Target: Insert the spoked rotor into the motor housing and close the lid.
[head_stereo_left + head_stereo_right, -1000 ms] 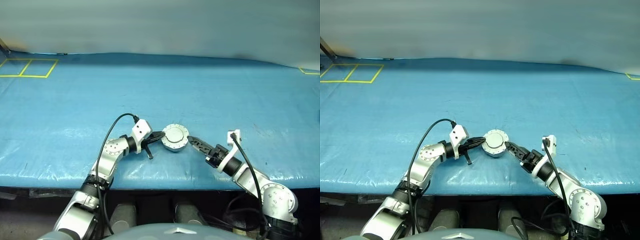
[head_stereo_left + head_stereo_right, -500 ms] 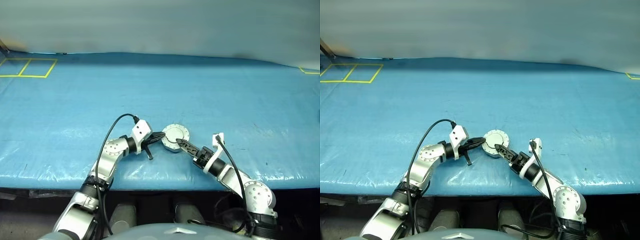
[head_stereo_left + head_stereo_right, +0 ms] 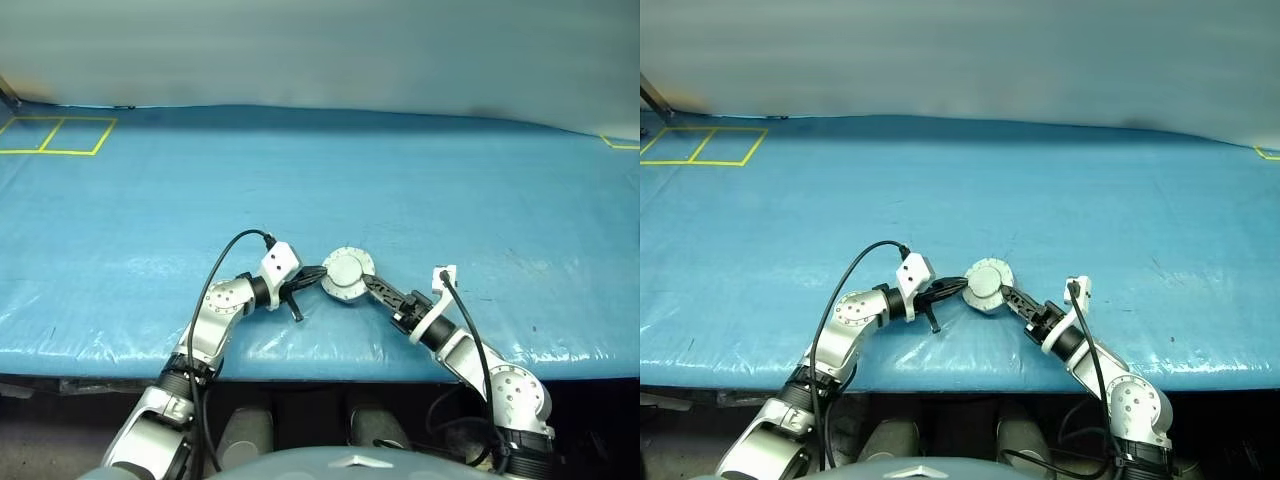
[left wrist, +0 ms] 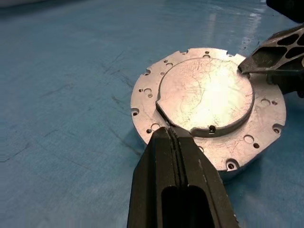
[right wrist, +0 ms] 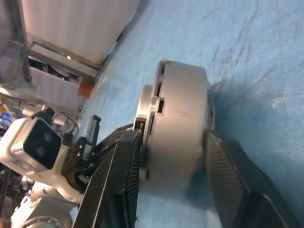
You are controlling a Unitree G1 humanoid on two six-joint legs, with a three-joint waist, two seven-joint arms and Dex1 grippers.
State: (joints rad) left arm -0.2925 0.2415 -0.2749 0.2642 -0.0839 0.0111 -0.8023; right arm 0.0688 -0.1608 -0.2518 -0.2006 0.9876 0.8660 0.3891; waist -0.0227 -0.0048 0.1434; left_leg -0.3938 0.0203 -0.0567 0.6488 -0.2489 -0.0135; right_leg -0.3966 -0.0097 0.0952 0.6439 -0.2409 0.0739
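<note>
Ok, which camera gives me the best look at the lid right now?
The left wrist view: the lid faces the camera, closed on the motor housing, pale face and rim holes clear. The right wrist view shows it edge-on between the right tool's fingers. The head views show a small disc.

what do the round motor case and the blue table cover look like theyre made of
Motor housing: looks like bare metal, likely aluminium; a silver-grey, scratched, glaring top face with small drilled holes round the rim.

Table cover: seems a blue plastic-coated sheet or tarp; it shows slight sheen, creases and dark scuff marks. The exact material is uncertain.
</note>
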